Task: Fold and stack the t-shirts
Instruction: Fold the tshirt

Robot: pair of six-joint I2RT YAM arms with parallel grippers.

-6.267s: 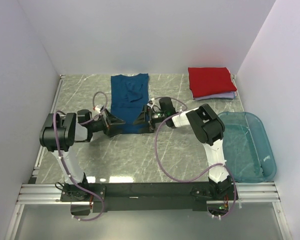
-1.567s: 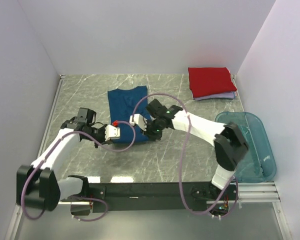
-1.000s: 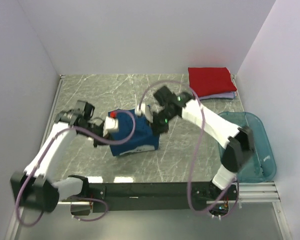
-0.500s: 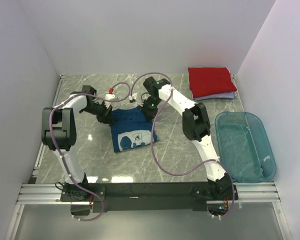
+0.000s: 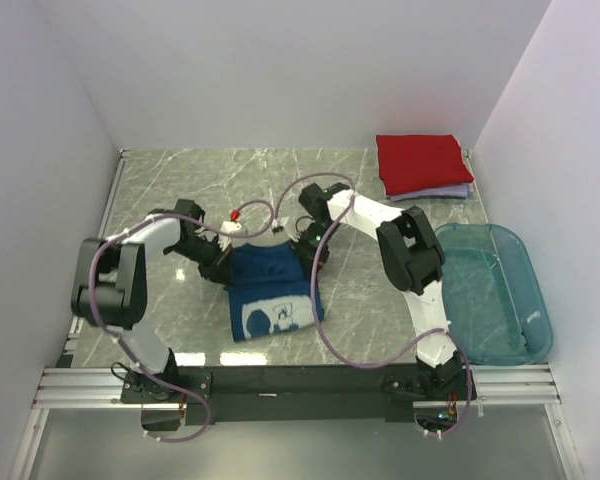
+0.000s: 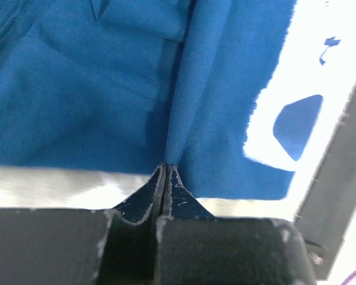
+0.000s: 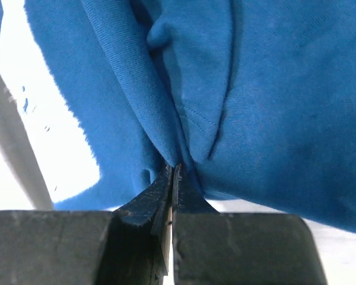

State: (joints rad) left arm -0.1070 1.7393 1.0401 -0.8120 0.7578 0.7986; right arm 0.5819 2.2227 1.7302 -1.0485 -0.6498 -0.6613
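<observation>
As arms (image 5: 152, 232) (image 5: 365, 208) bend inward, pincers (image 6: 165, 165) (image 7: 173, 167) nip tee (image 5: 268, 275) (blue)

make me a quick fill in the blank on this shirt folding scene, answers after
The t-shirt pinched by the left gripper and the right gripper is ___. Its print faces up and is ___. The red t-shirt lies folded on a ___ one. The tub stands at the ___ end of the table.
Missing words: blue; white; lavender; right.
</observation>
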